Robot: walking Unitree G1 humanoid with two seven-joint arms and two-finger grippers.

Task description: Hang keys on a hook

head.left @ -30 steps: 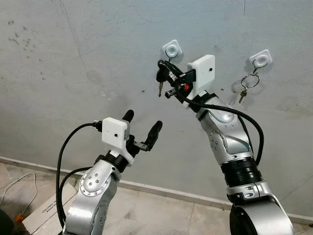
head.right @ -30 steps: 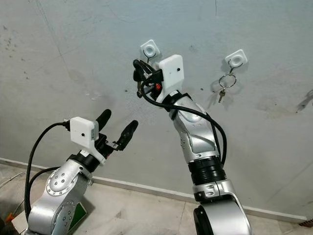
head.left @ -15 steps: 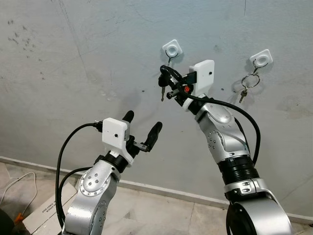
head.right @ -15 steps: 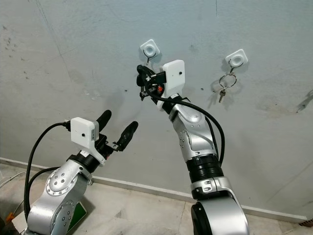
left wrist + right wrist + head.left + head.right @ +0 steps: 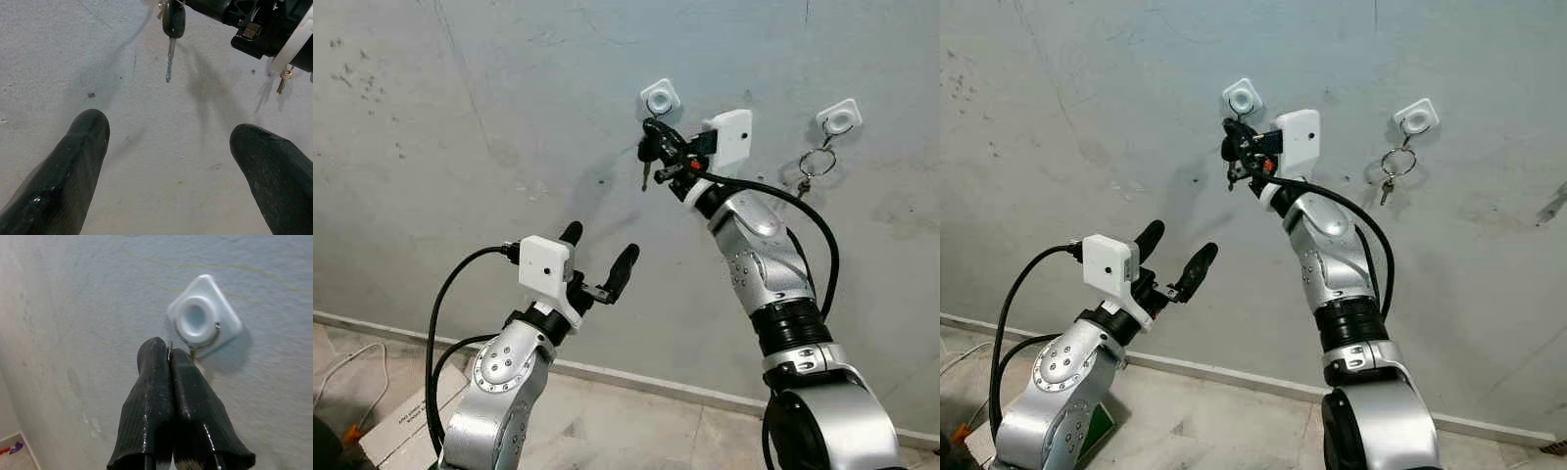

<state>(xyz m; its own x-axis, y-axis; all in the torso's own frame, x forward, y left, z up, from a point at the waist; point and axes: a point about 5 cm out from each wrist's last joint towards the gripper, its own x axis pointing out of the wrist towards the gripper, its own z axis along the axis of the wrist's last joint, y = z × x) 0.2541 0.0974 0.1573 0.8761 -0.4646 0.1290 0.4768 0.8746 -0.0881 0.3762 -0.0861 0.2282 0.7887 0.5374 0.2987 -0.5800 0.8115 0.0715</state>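
Fingers [image 5: 161, 396] pinching one key ring [image 5: 169, 346] beside one hook [image 5: 204, 317]

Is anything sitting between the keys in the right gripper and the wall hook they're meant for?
Nothing visible blocks the way. The right gripper is shut on the keys just below the left wall hook, with bare wall between them. The other hook already carries a key ring. The left gripper is open lower down.

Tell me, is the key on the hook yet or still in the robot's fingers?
Still held. The right gripper is shut on the key ring, just below the white wall hook; the key dangles beneath.
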